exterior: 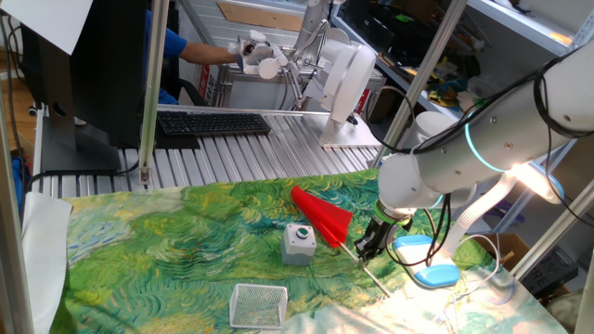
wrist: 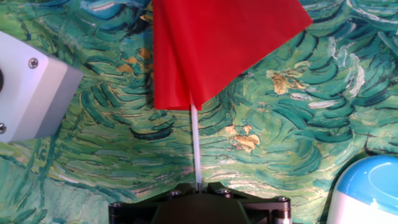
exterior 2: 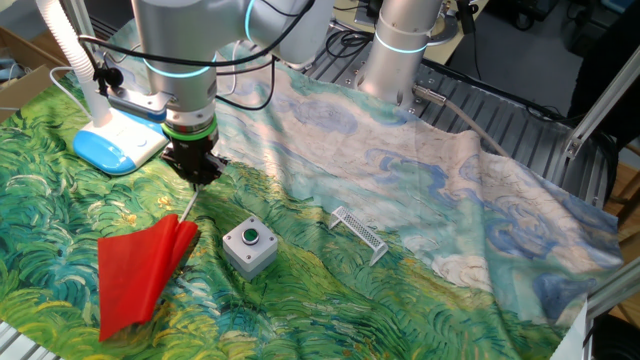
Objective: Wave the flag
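The flag is a bright red cloth pennant (exterior: 322, 215) on a thin pale stick (exterior: 373, 276), lying on the green painted cloth. It shows in the other fixed view (exterior 2: 140, 272) and fills the top of the hand view (wrist: 211, 50). The stick (wrist: 195, 149) runs straight down into my gripper (wrist: 198, 185). My gripper (exterior: 368, 247) stands over the stick, fingers closed around it, also seen from the other side (exterior 2: 195, 175).
A grey box with a green button (exterior: 299, 242) stands just left of the flag (exterior 2: 250, 245). A small wire mesh basket (exterior: 257, 304) lies near the front. A blue and white device (exterior: 429, 260) sits right of the gripper. A keyboard (exterior: 212, 122) lies behind.
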You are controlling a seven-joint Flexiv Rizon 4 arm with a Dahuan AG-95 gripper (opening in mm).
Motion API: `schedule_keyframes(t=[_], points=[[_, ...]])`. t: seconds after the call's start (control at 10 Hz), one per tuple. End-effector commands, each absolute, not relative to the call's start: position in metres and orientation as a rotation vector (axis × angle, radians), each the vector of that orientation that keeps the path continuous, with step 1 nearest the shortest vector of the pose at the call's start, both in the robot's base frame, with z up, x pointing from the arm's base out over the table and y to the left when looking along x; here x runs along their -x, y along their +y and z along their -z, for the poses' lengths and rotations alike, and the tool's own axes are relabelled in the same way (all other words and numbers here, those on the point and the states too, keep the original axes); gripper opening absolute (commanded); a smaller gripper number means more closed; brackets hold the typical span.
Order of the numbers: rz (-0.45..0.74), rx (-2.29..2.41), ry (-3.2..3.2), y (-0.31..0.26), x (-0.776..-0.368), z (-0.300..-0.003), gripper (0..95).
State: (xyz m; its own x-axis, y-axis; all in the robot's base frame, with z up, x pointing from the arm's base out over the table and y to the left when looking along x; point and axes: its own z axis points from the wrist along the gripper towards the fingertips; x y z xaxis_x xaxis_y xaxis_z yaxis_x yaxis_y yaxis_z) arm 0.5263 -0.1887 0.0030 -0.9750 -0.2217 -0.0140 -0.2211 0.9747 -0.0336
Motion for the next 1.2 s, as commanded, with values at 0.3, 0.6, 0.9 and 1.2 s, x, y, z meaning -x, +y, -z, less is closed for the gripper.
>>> schedule_keyframes(t=[0.3, 0.6, 0.9, 1.2], points=[[0.047, 0.352, 3.104, -0.1887, -0.5266, -0.002, 19.0], [0.045, 0.361, 3.103, -0.1888, -0.5269, 0.0011, 0.0], [0.043, 0.364, 3.101, -0.189, -0.5268, 0.0012, 0.0], [0.038, 0.377, 3.109, -0.1893, -0.5263, -0.0029, 0.0]])
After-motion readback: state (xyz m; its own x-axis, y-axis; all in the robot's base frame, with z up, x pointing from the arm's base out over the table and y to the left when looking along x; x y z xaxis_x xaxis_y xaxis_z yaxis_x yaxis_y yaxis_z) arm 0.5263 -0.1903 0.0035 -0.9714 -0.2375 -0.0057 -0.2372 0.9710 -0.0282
